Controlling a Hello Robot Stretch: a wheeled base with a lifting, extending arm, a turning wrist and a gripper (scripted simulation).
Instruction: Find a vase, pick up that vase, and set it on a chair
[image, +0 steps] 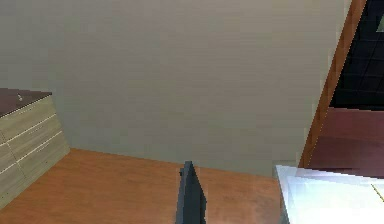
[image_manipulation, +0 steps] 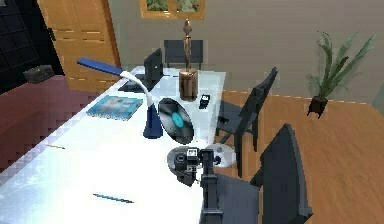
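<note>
We see the fingers (image_manipulation: 184, 163) at the white desk (image_manipulation: 80, 165), and we cannot tell whether they hold anything. Just beyond them on the desk stands a dark round thing with blue markings (image_manipulation: 172, 120), perhaps a vinyl record, beside a blue lamp (image_manipulation: 130, 88). A dark chair (image_manipulation: 252, 105) stands at the desk's edge.

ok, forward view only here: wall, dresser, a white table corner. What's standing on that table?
Observer: In the arm side view, a tall brown statue stands at the far end of the white table.
Operator: And the gripper?
Observer: The gripper shows against the tabletop toward the table's near end. I can't tell whether it holds anything.
</note>
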